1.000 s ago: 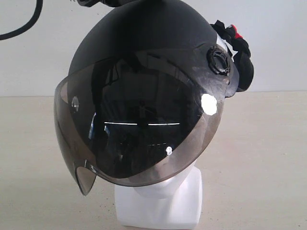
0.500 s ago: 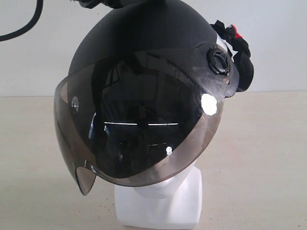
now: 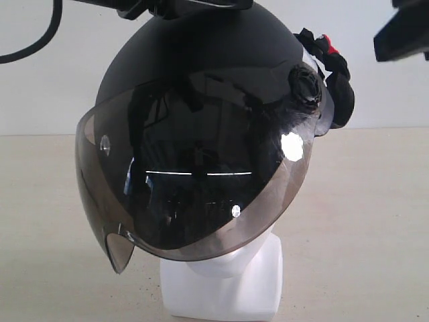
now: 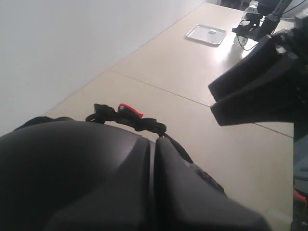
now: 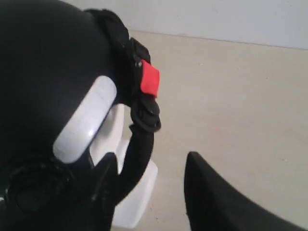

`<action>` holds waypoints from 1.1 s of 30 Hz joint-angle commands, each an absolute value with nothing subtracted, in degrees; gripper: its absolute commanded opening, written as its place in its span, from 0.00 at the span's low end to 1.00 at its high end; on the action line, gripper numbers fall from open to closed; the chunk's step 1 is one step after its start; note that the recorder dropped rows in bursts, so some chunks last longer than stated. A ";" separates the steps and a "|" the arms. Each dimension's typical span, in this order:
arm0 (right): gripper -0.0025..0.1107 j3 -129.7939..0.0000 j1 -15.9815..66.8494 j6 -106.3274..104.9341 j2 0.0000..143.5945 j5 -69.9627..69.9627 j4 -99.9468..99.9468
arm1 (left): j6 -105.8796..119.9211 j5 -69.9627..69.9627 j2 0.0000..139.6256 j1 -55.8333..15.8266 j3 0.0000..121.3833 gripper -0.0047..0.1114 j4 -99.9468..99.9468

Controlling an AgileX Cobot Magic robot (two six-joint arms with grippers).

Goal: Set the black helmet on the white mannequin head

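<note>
The right hand (image 4: 212, 100) is open beside the black helmet (image 3: 194, 60), which is seated over the white mannequin head (image 3: 228, 285) on the desk (image 3: 362, 221), visor down. The left hand (image 3: 181, 7) is seen against the crown; its grip cannot be told. Placement is judged nearly complete

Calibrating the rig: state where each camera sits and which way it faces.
Exterior: off the arms, facing the helmet on the head; left arm, right arm at top.
Left wrist: above the helmet, looking across the table; left fingers, right fingers.
Right wrist: beside the helmet, looking down; two fingers.
Both wrist views share the red buckle.
</note>
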State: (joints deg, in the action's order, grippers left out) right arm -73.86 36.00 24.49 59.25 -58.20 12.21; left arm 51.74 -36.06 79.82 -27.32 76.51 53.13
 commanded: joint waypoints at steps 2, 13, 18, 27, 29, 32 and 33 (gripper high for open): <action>0.32 -76.69 35.94 26.86 63.98 -56.82 12.51 | 50.96 -40.57 82.37 -27.19 74.48 0.08 47.70; 0.32 -76.69 35.94 30.10 64.65 -56.95 13.39 | 50.96 -40.57 82.37 -27.19 74.48 0.08 47.70; 0.32 -76.69 35.94 33.56 65.25 -58.10 17.02 | 50.96 -40.57 82.37 -27.19 74.48 0.08 47.70; 0.32 -76.69 35.94 34.14 68.66 -57.78 12.75 | 50.97 -40.57 82.37 -27.19 74.48 0.08 47.58; 0.32 -76.69 35.94 34.14 69.23 -58.43 12.63 | 50.97 -40.57 82.37 -27.19 74.48 0.08 47.58; 0.32 -76.69 35.94 34.14 69.61 -58.41 12.45 | 50.97 -40.57 82.37 -27.19 74.48 0.08 47.58; 0.32 -76.69 35.94 34.14 69.89 -58.41 12.36 | 50.97 -40.57 82.37 -27.19 74.48 0.08 47.58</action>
State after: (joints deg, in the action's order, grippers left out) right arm -76.31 36.00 34.09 69.56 -58.20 12.60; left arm 51.67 -36.87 80.03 -27.32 76.51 53.77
